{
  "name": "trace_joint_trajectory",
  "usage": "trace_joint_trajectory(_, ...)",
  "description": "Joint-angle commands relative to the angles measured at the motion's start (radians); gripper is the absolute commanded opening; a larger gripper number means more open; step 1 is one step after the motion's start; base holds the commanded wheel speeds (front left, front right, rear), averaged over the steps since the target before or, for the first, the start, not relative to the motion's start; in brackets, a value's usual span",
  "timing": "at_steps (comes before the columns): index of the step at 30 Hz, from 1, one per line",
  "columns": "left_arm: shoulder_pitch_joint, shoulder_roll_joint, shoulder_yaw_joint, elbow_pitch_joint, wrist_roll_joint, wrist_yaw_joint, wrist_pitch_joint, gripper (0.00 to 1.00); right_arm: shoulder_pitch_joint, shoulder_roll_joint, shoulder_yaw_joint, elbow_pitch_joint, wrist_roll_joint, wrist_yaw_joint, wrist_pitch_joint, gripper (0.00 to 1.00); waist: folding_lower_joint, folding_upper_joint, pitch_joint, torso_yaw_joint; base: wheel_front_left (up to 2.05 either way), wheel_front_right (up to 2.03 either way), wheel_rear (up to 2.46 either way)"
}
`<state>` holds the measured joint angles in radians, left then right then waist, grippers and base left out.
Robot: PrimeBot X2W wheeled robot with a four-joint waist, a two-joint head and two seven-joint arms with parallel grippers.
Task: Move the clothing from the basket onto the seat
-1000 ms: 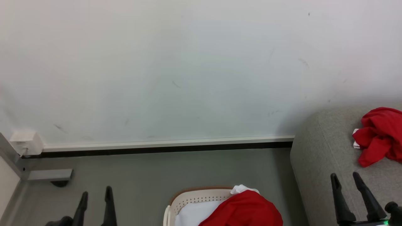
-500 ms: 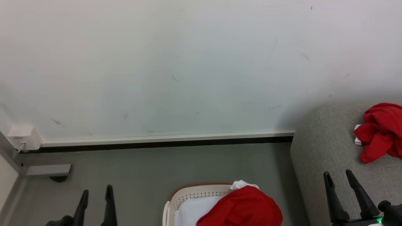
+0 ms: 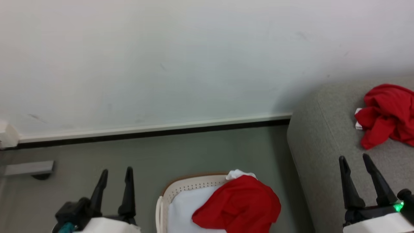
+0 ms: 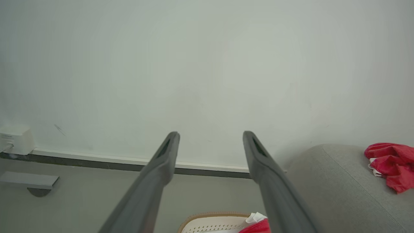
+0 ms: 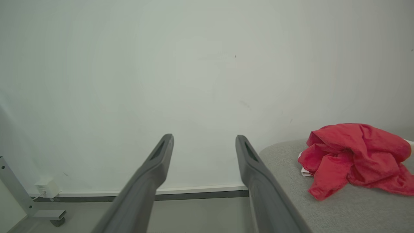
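The red garment (image 3: 239,204) lies heaped over the right half of the basket (image 3: 189,187) and spills over its right rim. A small white piece (image 3: 237,174) sits at its far edge, and a pale pad (image 3: 182,208) lies beside it inside. A second red garment (image 3: 386,113) sits crumpled on the seat (image 3: 323,152), with a bit of white at its left edge.

Against half a second back, everything in my head view has slid up and left together. That is my camera tipping, not the laundry moving, and more of the basket is now in frame.

The basket garment lies between my two grippers, lower in the head view than their tips. The left gripper (image 3: 117,170) stands off to its left over the floor (image 3: 210,149), fingers apart and nothing between them. The right gripper (image 3: 354,157) is over the seat's front, fingers apart and empty too, with the second red garment just beyond its tips.

The left wrist view catches the basket's far rim at its bottom edge. The right wrist view gives me the second red garment up close, plus a white wall box (image 5: 47,189) and a grey metal leg (image 5: 19,194).
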<state>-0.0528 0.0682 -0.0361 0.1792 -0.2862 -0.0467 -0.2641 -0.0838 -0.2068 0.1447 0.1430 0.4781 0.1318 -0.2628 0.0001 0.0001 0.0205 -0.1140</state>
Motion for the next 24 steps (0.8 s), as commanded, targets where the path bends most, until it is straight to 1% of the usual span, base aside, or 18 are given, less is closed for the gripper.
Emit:
trace_joint_trajectory(1, -0.032, -0.001, -0.004, 0.007, 0.013, -0.004, -0.001, 1.0, -0.03, -0.005, -0.005, -0.01, -0.006, -0.002, -0.003, 1.0, -0.0001, -0.0001, 0.046, -0.03, 0.0, 0.0, 0.0)
trace_joint_trajectory(6, -0.113, -0.004, -0.025, 0.048, 0.029, -0.024, -0.001, 1.0, -0.077, 0.005, -0.015, -0.031, -0.009, -0.002, -0.001, 1.0, -0.0001, -0.0001, 0.129, -0.078, 0.0, 0.0, 0.0)
trace_joint_trajectory(14, -0.261, 0.025, -0.083, 0.18, 0.049, -0.054, 0.018, 1.0, -0.138, 0.036, -0.057, -0.074, -0.015, -0.002, -0.001, 1.0, -0.0001, -0.0001, 0.265, -0.149, 0.0, 0.0, 0.0)
trace_joint_trajectory(24, -0.473, 0.064, -0.163, 0.358, 0.096, -0.067, 0.127, 1.0, -0.211, 0.088, -0.109, -0.123, -0.016, -0.002, -0.001, 1.0, -0.0001, -0.0001, 0.471, -0.223, 0.0, 0.0, 0.0)
